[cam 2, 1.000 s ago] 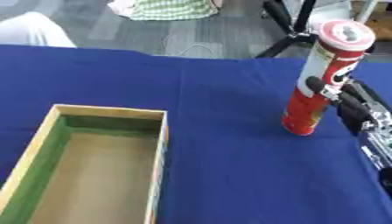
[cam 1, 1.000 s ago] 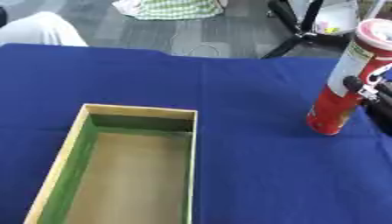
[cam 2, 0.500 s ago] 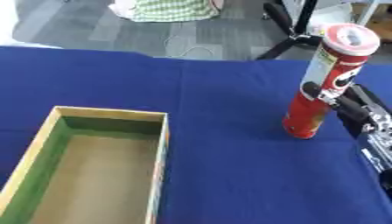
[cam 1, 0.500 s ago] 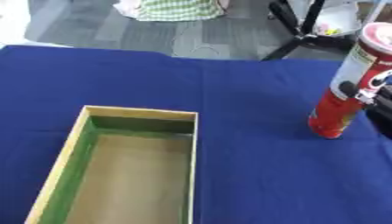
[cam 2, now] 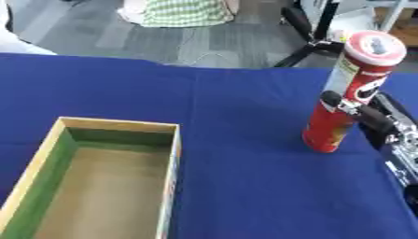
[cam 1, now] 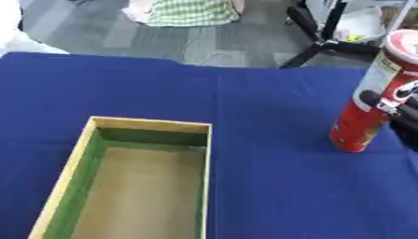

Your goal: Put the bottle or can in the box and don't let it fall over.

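A tall red crisp can [cam 2: 349, 91] with a white and green label and a clear lid stands upright on the blue table at the right. My right hand [cam 2: 365, 117] comes in from the right edge and its black fingers are open about the can's middle. An open wooden box [cam 2: 95, 182] with green inner walls and a bare brown floor lies at the lower left, well left of the can. The box holds nothing. My left hand shows in neither view.
The blue cloth [cam 1: 253, 107] covers the whole table between box and can. Beyond the far edge lie grey floor, a checked cloth bundle [cam 1: 184, 10] and a black stand's legs [cam 1: 323, 39].
The whole picture has drifted slightly, so the camera moved a little. The can and my right hand stay in the same place on the table.
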Available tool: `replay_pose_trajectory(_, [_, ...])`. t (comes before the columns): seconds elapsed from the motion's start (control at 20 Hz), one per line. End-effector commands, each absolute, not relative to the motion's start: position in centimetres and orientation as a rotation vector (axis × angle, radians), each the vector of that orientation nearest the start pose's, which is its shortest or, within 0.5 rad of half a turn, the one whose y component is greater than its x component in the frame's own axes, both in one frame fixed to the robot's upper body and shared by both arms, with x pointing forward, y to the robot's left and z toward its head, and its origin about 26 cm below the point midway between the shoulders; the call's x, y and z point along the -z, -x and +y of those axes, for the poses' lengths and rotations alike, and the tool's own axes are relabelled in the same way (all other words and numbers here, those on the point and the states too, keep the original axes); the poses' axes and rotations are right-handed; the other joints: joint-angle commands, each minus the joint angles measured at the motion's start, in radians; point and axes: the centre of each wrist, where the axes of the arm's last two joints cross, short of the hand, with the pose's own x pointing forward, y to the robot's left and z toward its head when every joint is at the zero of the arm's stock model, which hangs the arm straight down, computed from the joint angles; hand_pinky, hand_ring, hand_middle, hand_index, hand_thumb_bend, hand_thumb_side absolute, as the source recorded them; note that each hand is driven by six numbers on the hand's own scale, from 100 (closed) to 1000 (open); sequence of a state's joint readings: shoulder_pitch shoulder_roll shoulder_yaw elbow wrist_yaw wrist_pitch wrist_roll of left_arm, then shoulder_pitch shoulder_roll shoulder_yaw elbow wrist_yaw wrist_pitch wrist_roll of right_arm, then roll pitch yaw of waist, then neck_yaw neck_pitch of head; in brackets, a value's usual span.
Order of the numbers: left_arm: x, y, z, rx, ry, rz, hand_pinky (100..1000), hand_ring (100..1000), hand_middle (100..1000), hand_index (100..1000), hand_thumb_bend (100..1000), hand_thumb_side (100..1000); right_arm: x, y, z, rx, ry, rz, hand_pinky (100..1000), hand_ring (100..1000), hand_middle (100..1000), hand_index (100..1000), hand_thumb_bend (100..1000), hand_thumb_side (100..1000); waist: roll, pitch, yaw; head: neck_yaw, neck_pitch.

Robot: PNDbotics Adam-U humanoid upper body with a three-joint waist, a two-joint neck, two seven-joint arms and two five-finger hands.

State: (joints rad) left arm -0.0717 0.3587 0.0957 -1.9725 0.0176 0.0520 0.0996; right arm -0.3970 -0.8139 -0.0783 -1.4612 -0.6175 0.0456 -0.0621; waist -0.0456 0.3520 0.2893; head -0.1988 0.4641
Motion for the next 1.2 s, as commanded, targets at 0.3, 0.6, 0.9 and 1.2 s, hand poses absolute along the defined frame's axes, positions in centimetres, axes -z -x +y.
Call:
replay_pose_trajectory(0.3, [-15.1, -27.19, 31.33, 0.194, -0.376, -2.024, 981, 817, 840, 830, 100, 682, -22.49, -34.75, -43.05, -0.042, 0.168, -1.896, 970, 1000, 1000, 671, 865, 258, -0.001, -0.014, 0.003, 0.001, -0.013])
replay_pose_trajectory(0.6, [-15.06, -27.17, 31.33, 0.193, -0.376, -2.023, 982, 817, 840, 830, 100, 681, -22.35, -34.73, -43.04, -0.034, 0.138, -1.891, 973, 1000, 1000, 625, 735, 143, -0.002, -0.015, 0.004, 0.002, -0.012])
replay_pose_trajectory(0.9, [-15.07, -27.15, 31.36, 0.193, -0.377, -2.023, 983, 817, 839, 830, 100, 679, -22.33, -34.7, -42.91, -0.035, 0.109, -1.89, 974, 1000, 1000, 552, 659, 100, -0.003, -0.017, 0.004, 0.003, -0.01])
replay_pose_trajectory(1.2, [-15.07, -27.16, 31.36, 0.195, -0.375, -2.023, 984, 817, 839, 830, 100, 679, -22.24, -34.64, -42.75, -0.043, 0.078, -1.89, 974, 1000, 1000, 496, 610, 100, -0.003, -0.019, 0.003, 0.005, -0.008])
